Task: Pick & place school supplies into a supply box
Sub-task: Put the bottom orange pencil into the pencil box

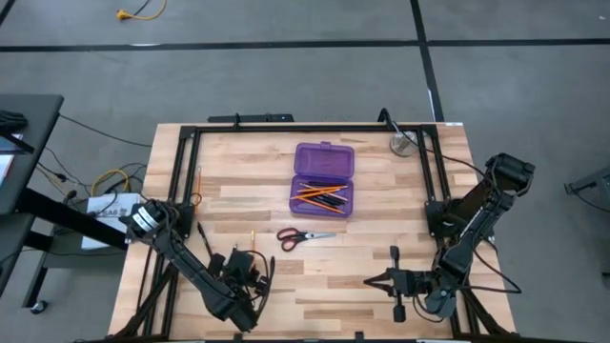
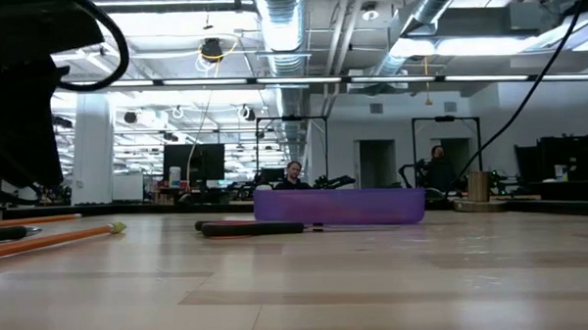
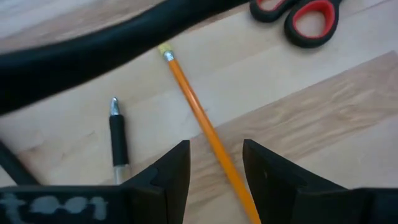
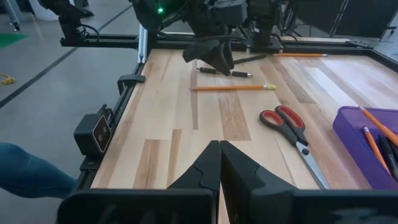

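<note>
Lying loose: two pencils, two pens, one scissors.

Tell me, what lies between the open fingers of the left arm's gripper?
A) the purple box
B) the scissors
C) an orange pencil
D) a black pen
C: in the left wrist view, the orange pencil runs through the gap of the open left gripper; the black pens lie off to one side and the scissors farther ahead.

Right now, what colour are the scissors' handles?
Red with black on the scissors; clearest in the right wrist view.
</note>
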{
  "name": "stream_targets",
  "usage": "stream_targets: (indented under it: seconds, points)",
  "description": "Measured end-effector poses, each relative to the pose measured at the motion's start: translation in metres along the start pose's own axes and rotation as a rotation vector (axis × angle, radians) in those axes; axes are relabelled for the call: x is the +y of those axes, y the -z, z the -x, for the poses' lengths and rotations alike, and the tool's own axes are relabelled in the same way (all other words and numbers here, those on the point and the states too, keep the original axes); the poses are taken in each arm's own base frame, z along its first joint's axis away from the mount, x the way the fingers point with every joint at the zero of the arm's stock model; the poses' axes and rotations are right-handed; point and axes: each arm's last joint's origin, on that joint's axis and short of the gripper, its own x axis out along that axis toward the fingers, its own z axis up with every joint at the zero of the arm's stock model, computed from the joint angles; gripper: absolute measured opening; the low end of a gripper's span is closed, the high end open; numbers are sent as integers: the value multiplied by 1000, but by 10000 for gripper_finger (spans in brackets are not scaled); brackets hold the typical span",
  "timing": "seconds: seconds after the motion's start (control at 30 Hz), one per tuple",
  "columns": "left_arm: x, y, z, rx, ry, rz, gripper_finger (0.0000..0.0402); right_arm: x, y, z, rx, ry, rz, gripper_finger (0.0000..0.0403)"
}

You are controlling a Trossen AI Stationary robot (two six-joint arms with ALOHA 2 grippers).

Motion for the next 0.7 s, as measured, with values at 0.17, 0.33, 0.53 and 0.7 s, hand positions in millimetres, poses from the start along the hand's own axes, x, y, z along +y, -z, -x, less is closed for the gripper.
stream_targets:
  seconds: [0.17, 0.33, 0.53, 0.7]
  points:
    - [-3, -3, -3, 9, 8, 13, 152, 0, 0, 0, 0, 0, 0, 0]
    - [-6, -9, -6, -15, 7, 25, 155, 0, 0, 0, 1, -2, 0, 0]
    - [-4, -12, -13, -68, 11, 60, 154, 1, 0, 0, 9, -21, 0, 0]
    - [2, -8, -23, -77, 1, 106, 153, 1, 0, 0, 10, -24, -5, 0]
